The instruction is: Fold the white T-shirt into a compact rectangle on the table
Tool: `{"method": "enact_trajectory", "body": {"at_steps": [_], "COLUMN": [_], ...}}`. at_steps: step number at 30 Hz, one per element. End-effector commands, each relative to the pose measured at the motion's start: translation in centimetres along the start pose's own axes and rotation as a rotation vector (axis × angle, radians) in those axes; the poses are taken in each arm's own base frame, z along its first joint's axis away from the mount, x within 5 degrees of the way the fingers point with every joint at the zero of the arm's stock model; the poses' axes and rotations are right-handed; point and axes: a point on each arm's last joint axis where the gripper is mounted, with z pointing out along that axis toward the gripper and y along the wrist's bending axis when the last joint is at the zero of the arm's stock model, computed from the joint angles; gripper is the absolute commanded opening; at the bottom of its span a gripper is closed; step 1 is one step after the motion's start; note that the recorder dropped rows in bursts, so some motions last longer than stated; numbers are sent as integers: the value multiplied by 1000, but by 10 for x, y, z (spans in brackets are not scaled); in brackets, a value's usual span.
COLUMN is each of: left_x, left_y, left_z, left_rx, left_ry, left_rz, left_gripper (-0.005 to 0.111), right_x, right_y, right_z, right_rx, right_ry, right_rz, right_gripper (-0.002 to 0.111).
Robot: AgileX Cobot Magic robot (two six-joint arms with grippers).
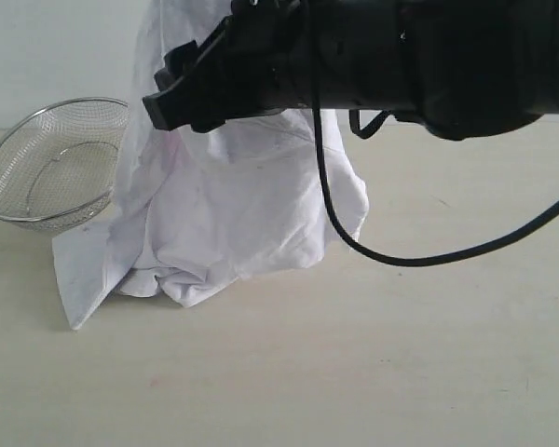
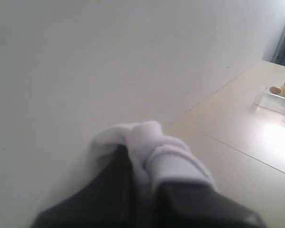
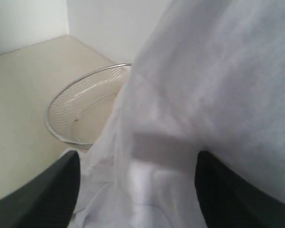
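Observation:
The white T-shirt [image 1: 233,205] hangs from above the exterior view's top edge, and its lower part lies crumpled on the table [image 1: 373,372]. In the left wrist view my left gripper [image 2: 149,171] is shut on a bunched fold of the T-shirt [image 2: 152,142], held high above the table. My right gripper [image 1: 168,102] reaches in from the right across the hanging cloth. In the right wrist view it [image 3: 137,159] is open, its dark fingers [image 3: 57,190] wide apart, with the shirt [image 3: 204,95] draped close between and beyond them. No lettering or tag shows.
A wire mesh basket [image 1: 51,168] sits on the table to the left of the shirt, also in the right wrist view [image 3: 85,107]. A black cable [image 1: 401,259] loops down from the right arm. A clear box [image 2: 278,97] with small round items stands far off on another table.

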Motion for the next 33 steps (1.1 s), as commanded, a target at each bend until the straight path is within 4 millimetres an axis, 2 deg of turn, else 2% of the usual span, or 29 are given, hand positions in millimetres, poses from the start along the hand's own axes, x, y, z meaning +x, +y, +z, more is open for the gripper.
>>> {"method": "enact_trajectory", "body": {"at_steps": [1, 4, 10, 16, 17, 19, 21, 22, 23, 33], "left_x": [-6, -5, -3, -2, -2, -3, -4, -5, -5, 1], "left_y": [0, -3, -9, -14, -15, -17, -19, -22, -22, -22], "left_z": [-1, -1, -1, -2, -3, -4, -7, -9, -11, -28], "left_rx": [-20, 16, 75, 121, 129, 147, 155, 165, 161, 55], "left_ry": [-38, -23, 4, 23, 26, 30, 34, 45, 54, 240], "left_rz": [-75, -96, -117, -132, -134, -130, -120, -112, -105, 84], "left_gripper": [4, 4, 4, 4, 4, 4, 4, 4, 4, 4], "right_x": [-1, 0, -8, -12, -11, -9, -6, -3, -3, -26], "right_y": [-1, -5, 1, -3, -4, -6, -6, -6, -7, -14], "right_z": [-1, 4, 7, 8, 8, 11, 13, 17, 17, -11], "right_rx": [121, 167, 100, 147, 158, 180, 189, 195, 199, 251], "right_ry": [-20, -23, -45, -64, -64, -60, -52, -41, -38, -90], "right_rz": [20, 56, 148, 152, 157, 153, 138, 97, 69, 5], "right_gripper": [63, 63, 64, 62, 60, 48, 29, 7, 0, 0]}}
